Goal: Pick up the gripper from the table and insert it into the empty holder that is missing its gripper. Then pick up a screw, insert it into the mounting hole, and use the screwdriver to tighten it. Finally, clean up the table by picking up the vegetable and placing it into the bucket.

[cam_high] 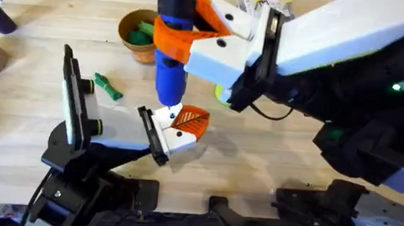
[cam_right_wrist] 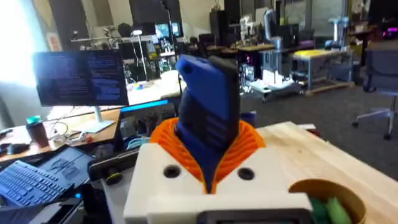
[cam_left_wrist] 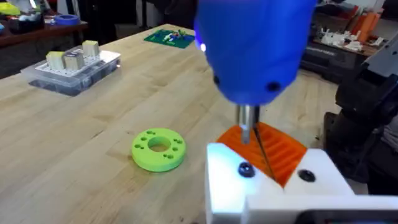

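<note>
right gripper [cam_high: 193,36] is clamped on the blue screwdriver [cam_high: 170,53], held upright with its tip down at the mounting hole of the holder [cam_high: 175,136]. the left wrist view shows the metal bit [cam_left_wrist: 247,124] dropping just behind the white base, near a dark screw [cam_left_wrist: 245,169]. i can't tell if the bit is seated in a screw head.

the gripper [cam_high: 190,121], the orange ribbed finger piece, sits in the holder on the left arm's end, so the insert step looks done. the left gripper's own finger state i cannot tell.

the vegetable [cam_high: 107,85] lies on the table [cam_high: 269,176] beside the left arm, well apart from the bucket [cam_high: 137,34], which already has green stuff inside. cleanup is not yet done.

risks:
- bit off-centre, so it could cam out, skate over the white base or gouge the orange ribs.
- screwdriver tilting in the ribbed pads under torque, since the grip is on a smooth handle.
- too much down force may push the holder away, as it's only carried by the left arm.
- a screw started crooked could cross-thread.
- the green holed ring [cam_left_wrist: 158,148] is near and could be nudged.

no readable writing or brand anywhere. the monitor text in the right wrist view is too small to read. clear parts box [cam_left_wrist: 71,68] shows no label.
</note>
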### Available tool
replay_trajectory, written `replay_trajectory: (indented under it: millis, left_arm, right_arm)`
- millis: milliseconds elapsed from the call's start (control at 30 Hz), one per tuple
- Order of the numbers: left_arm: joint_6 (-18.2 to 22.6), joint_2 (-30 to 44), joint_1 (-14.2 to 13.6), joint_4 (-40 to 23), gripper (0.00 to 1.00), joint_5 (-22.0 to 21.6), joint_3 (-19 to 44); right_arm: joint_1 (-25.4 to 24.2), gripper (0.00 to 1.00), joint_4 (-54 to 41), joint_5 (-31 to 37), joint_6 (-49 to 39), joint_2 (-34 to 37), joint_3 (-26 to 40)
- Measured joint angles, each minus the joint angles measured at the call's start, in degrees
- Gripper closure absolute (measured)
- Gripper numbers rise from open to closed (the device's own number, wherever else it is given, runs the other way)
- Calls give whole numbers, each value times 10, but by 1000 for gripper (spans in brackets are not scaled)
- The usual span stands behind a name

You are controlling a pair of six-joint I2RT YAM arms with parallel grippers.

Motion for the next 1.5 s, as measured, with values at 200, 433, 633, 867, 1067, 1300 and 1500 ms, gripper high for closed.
replay_trajectory:
  millis: [200, 433, 633, 867, 1067, 1300, 1500]
  left_arm:
    - [0, 0, 0, 0, 988, 0, 0]
    - [0, 0, 0, 0, 988, 0, 0]
    - [0, 0, 0, 0, 988, 0, 0]
    - [0, 0, 0, 0, 988, 0, 0]
    - [0, 0, 0, 0, 988, 0, 0]
    - [0, 0, 0, 0, 988, 0, 0]
    - [0, 0, 0, 0, 988, 0, 0]
  right_arm:
    - [0, 975, -3, 0, 4, 0, -1]
    - [0, 975, -3, 0, 4, 0, -2]
    - [0, 975, -3, 0, 4, 0, -5]
    - [0, 975, -19, 0, 4, 0, -5]
    - [0, 975, -21, 0, 4, 0, -5]
    - [0, 975, -29, 0, 3, 0, -5]
    - [0, 975, -32, 0, 3, 0, -5]
